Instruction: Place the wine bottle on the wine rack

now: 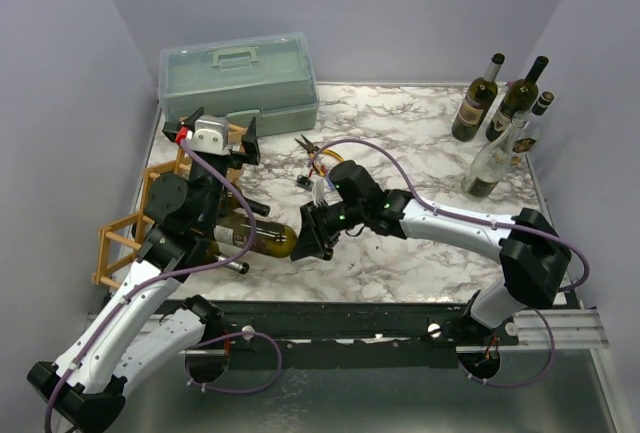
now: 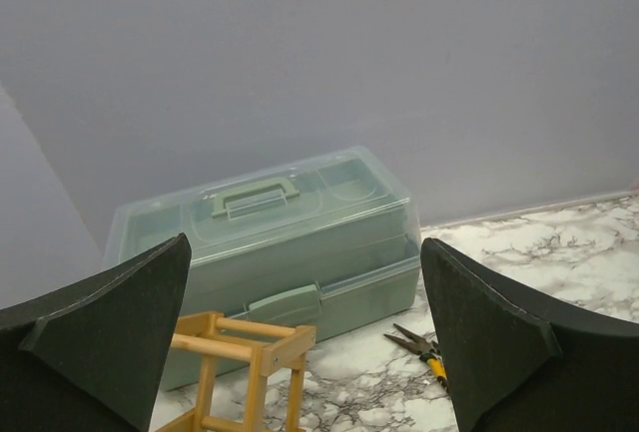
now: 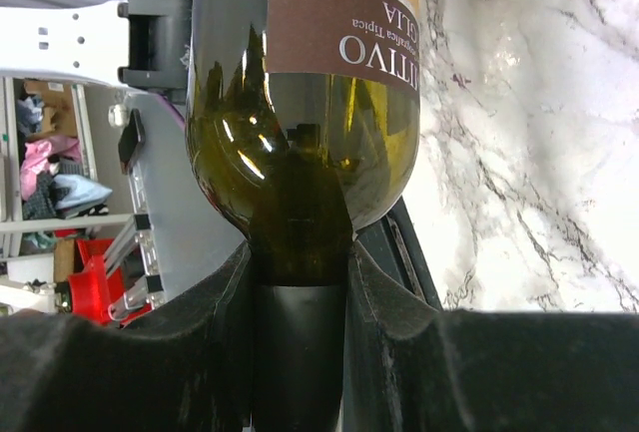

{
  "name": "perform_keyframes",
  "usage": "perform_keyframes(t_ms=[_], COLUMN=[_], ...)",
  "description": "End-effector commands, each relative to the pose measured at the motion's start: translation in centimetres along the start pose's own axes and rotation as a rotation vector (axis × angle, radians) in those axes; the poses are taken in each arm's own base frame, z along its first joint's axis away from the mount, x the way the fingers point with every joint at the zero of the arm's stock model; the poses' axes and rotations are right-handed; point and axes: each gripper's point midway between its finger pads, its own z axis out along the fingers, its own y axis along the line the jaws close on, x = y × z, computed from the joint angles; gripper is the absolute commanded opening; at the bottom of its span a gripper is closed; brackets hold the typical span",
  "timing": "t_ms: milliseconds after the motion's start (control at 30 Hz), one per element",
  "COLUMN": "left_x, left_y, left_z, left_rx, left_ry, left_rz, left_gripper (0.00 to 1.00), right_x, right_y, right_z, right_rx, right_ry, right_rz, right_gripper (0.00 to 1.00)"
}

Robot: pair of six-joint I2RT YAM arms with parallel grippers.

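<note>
**Bottle at the rack, held by its neck**
On the marble table (image 1: 400, 258), walled in grey, your rack (image 1: 118, 243) stands far left. The bottle (image 1: 262, 239) lies level beside it, base first, probably to slide into a cell. Your right gripper (image 1: 303, 240) is clamped on its neck, and the left gripper (image 1: 218, 137) hangs above, wide open and empty.

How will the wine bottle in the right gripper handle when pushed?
The wine bottle is glossy glass, so probably rigid, slippery and breakable. Its round body lies sideways, so it would likely roll if released. The right gripper pinches only the neck, so it may sag.
</note>
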Motion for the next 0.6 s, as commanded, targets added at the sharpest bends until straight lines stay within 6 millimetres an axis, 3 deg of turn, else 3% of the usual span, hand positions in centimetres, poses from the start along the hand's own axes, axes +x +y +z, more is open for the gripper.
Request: perform_keyframes(t_ms=[0, 567], left_x=[0.1, 0.4], left_y=[0.5, 0.4], left_z=[-0.2, -0.2], left_rx=[-0.024, -0.017], left_ry=[-0.006, -0.002], left_rz=[0.004, 0.014], left_gripper=[0.99, 0.99], right_x=[-5.6, -7.5], right_y=[4.5, 4.1], right_z=[-0.6, 1.3], right_rx=[-0.138, -0.160], right_ry=[-0.156, -0.168], right_rz=[-0.157, -0.153], right_gripper=[0.01, 0.00])
